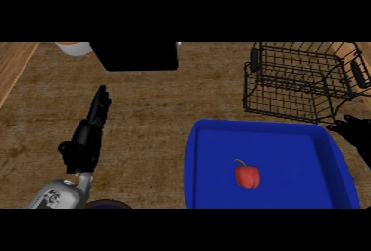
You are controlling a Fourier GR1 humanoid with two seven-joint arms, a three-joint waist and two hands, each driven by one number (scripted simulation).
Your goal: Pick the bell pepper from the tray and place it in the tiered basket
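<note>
- The blue tray (210,162) lies nearest the camera, low and right of centre, and serves as the landmark here; its floor is bare apart from 1 item.
- The tiered basket (297,83), black wire, stands just beyond the tray's far right corner, near but apart from it.
- The left hand (91,128) rests well to the left of the tray, fingers straight and pressed together, pointing away from the robot and holding nothing.
- The right hand (357,131) shows only as a dark shape at the tray's far right corner, between tray and basket; I cannot tell how it is set.
- The bell pepper (247,175), red with a short stem pointing to the tray's far side, lies on the tray floor slightly left of its middle, clear of every wall.
- Judged from its look, the pepper should be light, hollow and fairly stiff, with smooth skin that may slip; taking it across its broad body, not the stem, seems safest.
</note>
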